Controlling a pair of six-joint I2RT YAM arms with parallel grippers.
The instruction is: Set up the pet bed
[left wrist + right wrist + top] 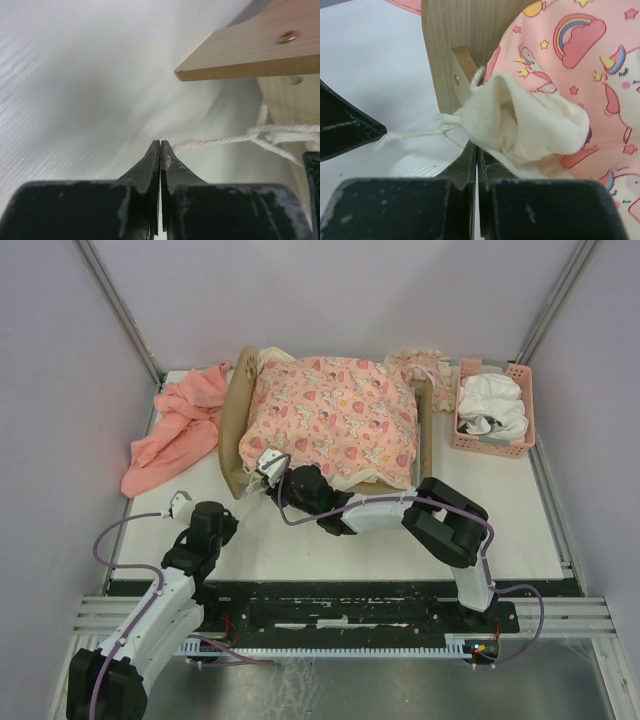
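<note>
The pet bed (236, 430) is a light-wood frame at the back middle of the table. A pink unicorn-print cushion (335, 420) covers its top. My right gripper (268, 462) is at the bed's near left corner with its jaws shut. In the right wrist view its tips (476, 145) rest against a bunched cream fabric corner (530, 125) beside the wooden board (455, 40) and a cream string (415, 135); nothing shows between the jaws. My left gripper (178, 504) is shut on the end of the cream string, low over the table left of the bed. Its tips (160, 142) hold the string (220, 142) under the wooden board (250, 55).
A salmon-pink cloth (175, 430) lies crumpled left of the bed. A pink plastic basket (530, 410) with white cloth (492, 400) in it stands at the back right. A frilly cream cloth (420, 362) lies behind the bed. Walls close in the table on three sides.
</note>
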